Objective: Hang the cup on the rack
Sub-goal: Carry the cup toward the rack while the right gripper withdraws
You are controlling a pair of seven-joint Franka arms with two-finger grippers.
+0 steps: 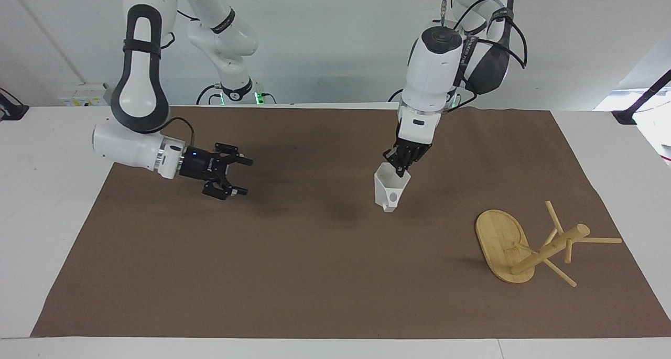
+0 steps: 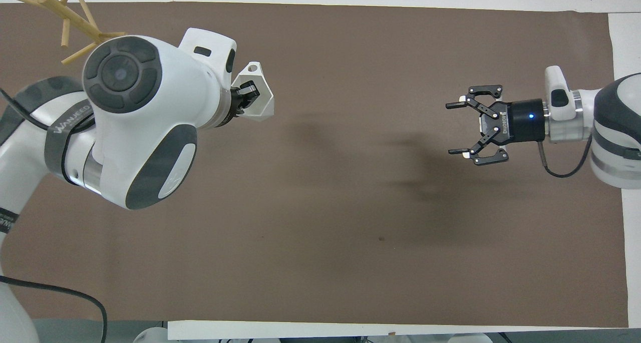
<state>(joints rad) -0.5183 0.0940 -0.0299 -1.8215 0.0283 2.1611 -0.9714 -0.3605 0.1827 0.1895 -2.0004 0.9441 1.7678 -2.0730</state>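
- Carrying the cup (image 1: 389,190) toward the rack (image 1: 529,246) is the step I judge to be in hand, and I would do it slowly, since the rack stands upright on its base with its post rising from the brown mat (image 1: 293,275).
- Righting the rack looks needless, in my view; the pegs offer a steady hook while the oval base lies flat.
- My left gripper (image 1: 401,166) has its fingers clamped on the cup's rim, so the cup hangs in the air over the mat, between the rack and the middle of the surface (image 1: 52,191).
- My right gripper (image 1: 237,176) waits over the mat well apart from the rack, toward the right arm's end, fingers spread wide and empty; I judge it the free hand.
- The mat is a flat, matt sheet, likely to give the base decent footing.
- The rack is light bamboo, smooth, with a round post and thin pegs that could snap under a careless push.
- The cup is white, hard-looking plastic, faceted, tapering downward, with a small dark hole in its angular handle facing the camera; that handle must meet a peg squarely.
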